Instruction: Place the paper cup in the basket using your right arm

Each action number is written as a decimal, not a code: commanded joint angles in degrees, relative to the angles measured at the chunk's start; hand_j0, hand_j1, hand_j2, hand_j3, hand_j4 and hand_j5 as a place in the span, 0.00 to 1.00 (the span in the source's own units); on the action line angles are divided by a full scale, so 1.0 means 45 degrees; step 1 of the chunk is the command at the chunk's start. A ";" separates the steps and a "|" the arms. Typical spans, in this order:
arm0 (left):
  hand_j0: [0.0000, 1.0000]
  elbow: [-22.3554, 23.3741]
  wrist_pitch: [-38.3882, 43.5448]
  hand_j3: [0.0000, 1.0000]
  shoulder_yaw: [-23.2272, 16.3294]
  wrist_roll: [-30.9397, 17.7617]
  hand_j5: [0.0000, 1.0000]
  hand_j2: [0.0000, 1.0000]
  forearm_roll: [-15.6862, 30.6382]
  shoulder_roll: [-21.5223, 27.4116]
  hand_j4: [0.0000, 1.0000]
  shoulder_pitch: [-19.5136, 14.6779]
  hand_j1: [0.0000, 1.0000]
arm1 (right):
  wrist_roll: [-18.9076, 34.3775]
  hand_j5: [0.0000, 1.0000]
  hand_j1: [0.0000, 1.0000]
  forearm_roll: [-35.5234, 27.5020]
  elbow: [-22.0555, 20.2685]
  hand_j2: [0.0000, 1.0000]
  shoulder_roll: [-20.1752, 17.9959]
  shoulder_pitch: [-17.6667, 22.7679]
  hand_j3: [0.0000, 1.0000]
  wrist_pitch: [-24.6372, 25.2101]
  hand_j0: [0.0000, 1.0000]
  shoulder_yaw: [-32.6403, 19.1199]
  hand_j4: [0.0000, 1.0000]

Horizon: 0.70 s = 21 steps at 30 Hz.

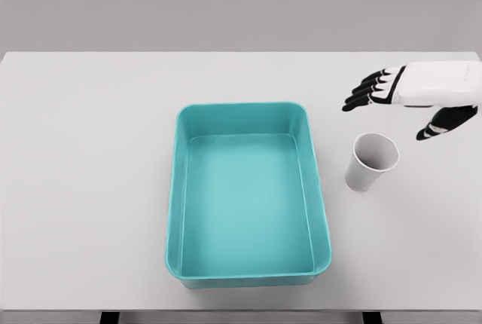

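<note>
A white paper cup (370, 161) stands upright on the table, just right of the teal basket (183, 188). The basket is a rectangular tub with nothing in it. My right hand (392, 109) comes in from the right edge and hovers above and behind the cup, apart from it. Its black fingers (367, 90) are spread and point left, with the thumb (440, 124) hanging lower on the right. It holds nothing. The left arm does not show.
The white table (90, 151) carries only the basket and the cup. Its front edge runs along the bottom of the view, with a grey wall behind the far edge.
</note>
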 commanded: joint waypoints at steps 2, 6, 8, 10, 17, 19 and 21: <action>1.00 0.0000 0.0002 1.00 0.0001 -0.0018 1.00 1.00 0.0002 0.0001 1.00 0.0000 1.00 | -0.0006 1.00 1.00 -0.0179 0.0232 1.00 0.0124 0.0000 1.00 -0.0078 1.00 0.0270 1.00; 1.00 0.0000 0.0002 1.00 0.0001 -0.0018 1.00 1.00 0.0002 0.0001 1.00 0.0000 1.00 | -0.0006 1.00 1.00 -0.0160 0.1424 1.00 0.0202 0.0312 1.00 0.0043 1.00 0.0622 1.00; 1.00 0.0000 0.0002 1.00 0.0001 0.0002 1.00 1.00 0.0002 0.0001 1.00 0.0000 1.00 | -0.0006 1.00 1.00 0.0288 0.1931 1.00 0.0202 0.0371 1.00 0.0687 1.00 0.0680 1.00; 1.00 0.0000 0.0002 1.00 0.0001 0.0002 1.00 1.00 0.0002 0.0001 1.00 0.0000 1.00 | -0.0006 1.00 1.00 0.0426 0.2381 1.00 0.0748 0.0429 1.00 0.1020 1.00 0.0875 1.00; 1.00 0.0000 0.0002 1.00 0.0001 0.0001 1.00 1.00 0.0002 0.0001 1.00 0.0000 1.00 | -0.0147 1.00 1.00 0.0661 0.2303 1.00 0.1159 0.0449 1.00 0.1567 1.00 0.1657 1.00; 1.00 0.0000 0.0002 1.00 0.0001 0.0002 1.00 1.00 0.0002 0.0001 1.00 0.0000 1.00 | -0.0127 1.00 1.00 0.0661 0.2167 1.00 0.1198 0.0488 1.00 0.1547 1.00 0.1754 1.00; 1.00 0.0000 0.0002 1.00 0.0001 -0.0018 1.00 1.00 0.0002 0.0001 1.00 0.0000 1.00 | -0.0166 1.00 1.00 0.0680 0.1854 1.00 0.1451 0.0508 1.00 0.1567 1.00 0.1754 1.00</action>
